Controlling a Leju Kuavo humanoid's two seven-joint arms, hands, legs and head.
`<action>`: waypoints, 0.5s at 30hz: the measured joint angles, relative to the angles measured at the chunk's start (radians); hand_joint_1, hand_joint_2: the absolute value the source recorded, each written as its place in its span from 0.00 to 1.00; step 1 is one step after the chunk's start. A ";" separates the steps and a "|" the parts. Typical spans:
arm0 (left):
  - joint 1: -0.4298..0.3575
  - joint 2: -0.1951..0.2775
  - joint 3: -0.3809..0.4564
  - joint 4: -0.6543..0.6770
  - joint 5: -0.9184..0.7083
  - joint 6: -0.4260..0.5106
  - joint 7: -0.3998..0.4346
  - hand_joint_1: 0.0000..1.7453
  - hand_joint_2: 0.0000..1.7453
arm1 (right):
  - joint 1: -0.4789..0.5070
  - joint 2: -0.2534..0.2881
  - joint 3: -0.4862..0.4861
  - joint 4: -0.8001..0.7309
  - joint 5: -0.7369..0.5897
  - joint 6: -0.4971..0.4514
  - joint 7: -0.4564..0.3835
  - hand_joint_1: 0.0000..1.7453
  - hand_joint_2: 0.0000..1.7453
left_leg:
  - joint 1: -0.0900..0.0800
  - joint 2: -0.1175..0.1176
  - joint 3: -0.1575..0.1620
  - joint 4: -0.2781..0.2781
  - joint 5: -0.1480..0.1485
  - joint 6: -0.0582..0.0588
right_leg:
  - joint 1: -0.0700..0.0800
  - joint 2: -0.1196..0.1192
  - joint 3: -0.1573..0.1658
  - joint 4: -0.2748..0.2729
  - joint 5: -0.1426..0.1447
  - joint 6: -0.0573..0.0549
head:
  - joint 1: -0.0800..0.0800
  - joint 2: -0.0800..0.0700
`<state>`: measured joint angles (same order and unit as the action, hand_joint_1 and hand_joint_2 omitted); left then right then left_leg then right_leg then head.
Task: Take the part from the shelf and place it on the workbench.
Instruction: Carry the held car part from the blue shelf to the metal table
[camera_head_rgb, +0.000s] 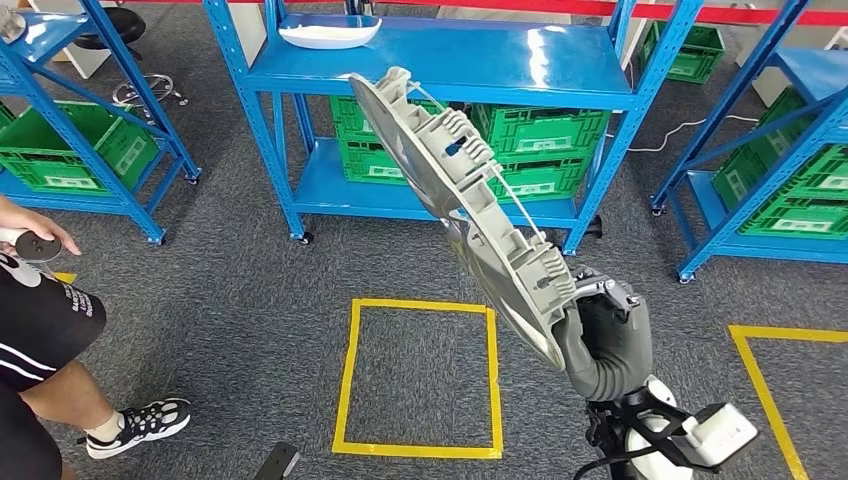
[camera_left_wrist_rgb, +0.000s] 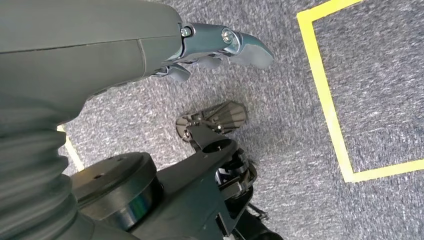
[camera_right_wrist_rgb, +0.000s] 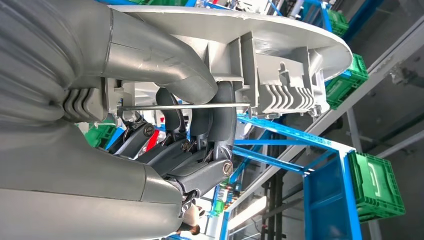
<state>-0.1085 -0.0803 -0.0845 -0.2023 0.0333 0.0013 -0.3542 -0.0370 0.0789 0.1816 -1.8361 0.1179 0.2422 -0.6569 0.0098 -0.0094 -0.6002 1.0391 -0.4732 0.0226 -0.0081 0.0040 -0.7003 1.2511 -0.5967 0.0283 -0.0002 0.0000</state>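
Right hand (camera_head_rgb: 600, 335) clamped on the lower end of the grey part (camera_head_rgb: 455, 190), thumb over the ribbed back. Part held aloft in front of the blue shelf (camera_head_rgb: 440, 65), slanting up toward it. Probably stiff, light plastic; long, so likely to swing. Left hand (camera_left_wrist_rgb: 220, 47) hanging empty, fingers nearly straight. Left of the shelf, a person (camera_head_rgb: 40, 320); below it, a yellow floor square (camera_head_rgb: 420, 380).

I count one grey part (camera_head_rgb: 470, 190), one white tray (camera_head_rgb: 330, 32), three blue shelves (camera_head_rgb: 440, 70), three yellow floor squares (camera_head_rgb: 420, 378), one person (camera_head_rgb: 40, 330).
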 joint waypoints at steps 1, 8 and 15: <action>0.000 0.000 0.000 0.000 0.000 0.001 0.000 0.00 1.00 | 0.002 0.000 0.000 0.000 0.000 -0.001 0.000 1.00 1.00 | 0.000 -0.001 0.007 0.000 -0.006 -0.003 | 0.000 0.000 0.017 -0.061 0.050 -0.003 | 0.001 0.000; 0.001 0.000 0.000 0.000 -0.002 0.003 -0.005 0.00 1.00 | 0.018 -0.001 0.000 0.000 0.006 -0.008 -0.006 1.00 1.00 | -0.006 0.001 0.029 -0.002 -0.023 -0.010 | 0.008 0.002 0.078 -0.221 0.146 -0.029 | 0.000 0.000; 0.000 0.001 0.000 0.000 -0.032 -0.017 -0.012 0.00 1.00 | 0.022 -0.001 0.000 0.000 0.010 -0.012 -0.014 1.00 1.00 | -0.008 0.003 0.038 -0.019 -0.031 -0.008 | 0.006 0.003 0.082 -0.221 0.143 -0.034 | -0.005 0.000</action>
<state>-0.1082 -0.0790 -0.0847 -0.2022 0.0008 -0.0156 -0.3666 -0.0153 0.0778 0.1816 -1.8364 0.1274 0.2300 -0.6708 0.0018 -0.0063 -0.5618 1.0205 -0.5041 0.0142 -0.0019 0.0066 -0.6183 1.0302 -0.4541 -0.0058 -0.0055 0.0000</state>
